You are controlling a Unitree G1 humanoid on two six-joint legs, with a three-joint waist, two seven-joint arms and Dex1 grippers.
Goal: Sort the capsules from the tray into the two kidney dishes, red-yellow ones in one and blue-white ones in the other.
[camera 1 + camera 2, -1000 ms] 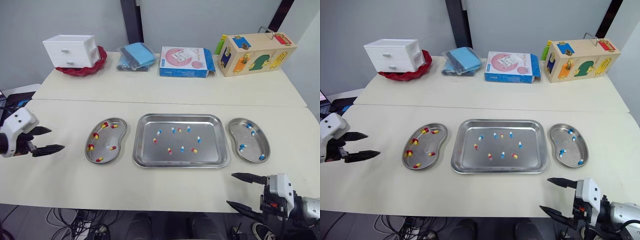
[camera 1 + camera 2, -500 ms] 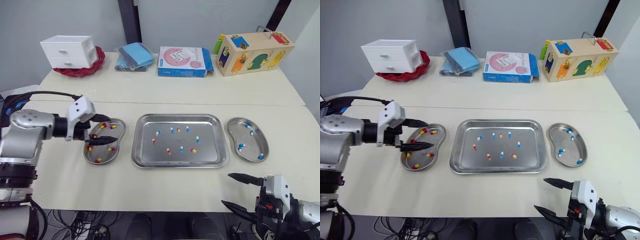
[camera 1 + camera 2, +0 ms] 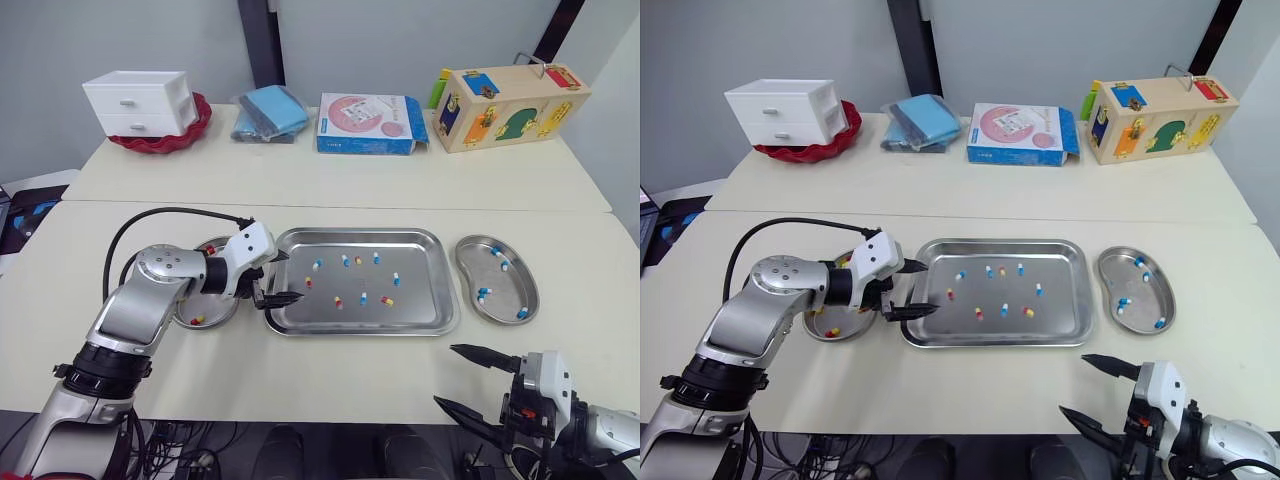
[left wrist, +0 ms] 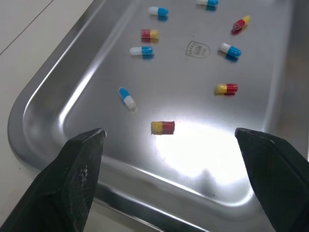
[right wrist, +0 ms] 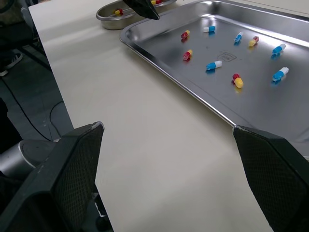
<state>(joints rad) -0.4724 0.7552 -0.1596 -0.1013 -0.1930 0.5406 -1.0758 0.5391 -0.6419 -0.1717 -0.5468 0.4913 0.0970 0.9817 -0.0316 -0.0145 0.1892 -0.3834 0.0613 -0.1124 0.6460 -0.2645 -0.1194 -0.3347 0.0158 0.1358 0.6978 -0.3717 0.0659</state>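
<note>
While both colours lie mixed on the tray (image 3: 420, 302), we go in with the left pincer (image 3: 290, 277).
On the left, the kidney dish (image 3: 185, 318) with the red-yellow capsules sits just beside the tray and partly under our left arm, so a pick from this end has only a short carry. The left pincer hangs open over the tray's left end. In its wrist view its fingers straddle a red-yellow capsule (image 4: 162, 127) without touching it, and we take that as the next pick. A blue-white capsule (image 4: 127, 97) lies near it. Right of the tray, the other kidney dish (image 3: 510, 285) holds only blue-white ones. Our right pincer (image 3: 447, 375) waits open at the desk's (image 3: 330, 370) near edge, well apart from the tray, probably to leave it free.
</note>
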